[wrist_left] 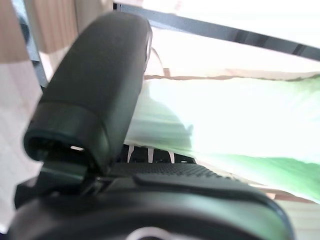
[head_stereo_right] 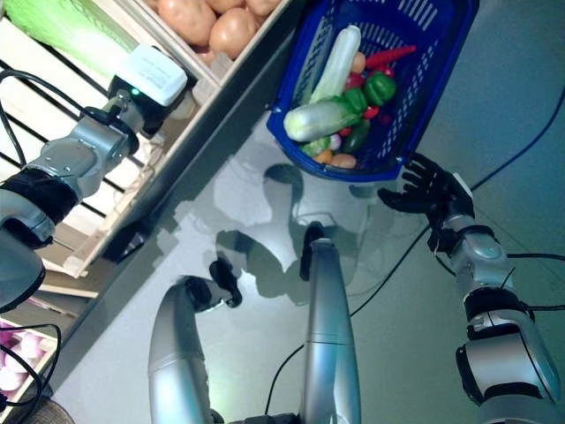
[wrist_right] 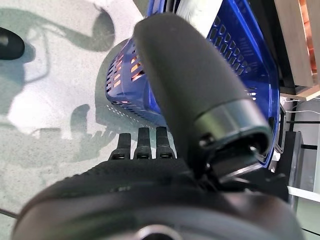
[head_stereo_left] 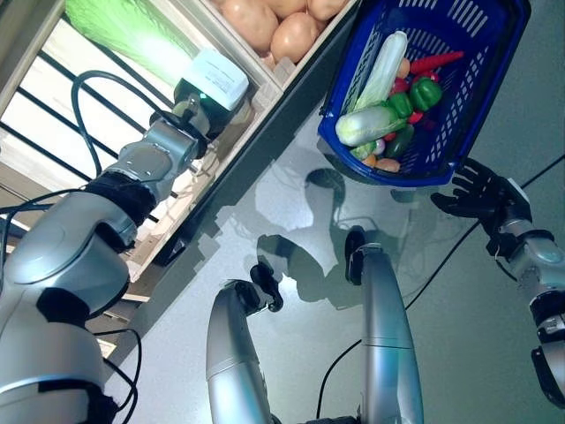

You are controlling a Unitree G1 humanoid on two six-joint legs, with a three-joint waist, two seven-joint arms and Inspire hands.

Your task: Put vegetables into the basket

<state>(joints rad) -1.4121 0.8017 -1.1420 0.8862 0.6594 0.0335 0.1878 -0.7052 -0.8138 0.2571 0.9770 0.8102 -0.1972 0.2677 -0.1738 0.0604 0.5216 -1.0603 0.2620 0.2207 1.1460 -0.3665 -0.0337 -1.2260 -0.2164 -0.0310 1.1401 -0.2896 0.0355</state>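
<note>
grey floor, blue basket of mixed vegetables

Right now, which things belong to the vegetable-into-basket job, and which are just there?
Job: blue plastic basket holding vegetables; pale green cabbage on the wooden shelf, near the left robot hand; right robot hand by the basket.
Not in play: brown potatoes in their shelf compartment.

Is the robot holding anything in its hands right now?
The right hand holds nothing: its fingers are spread open, just beside the blue basket. The left hand reaches into the shelf by the cabbage; it is open and grips nothing.
</note>
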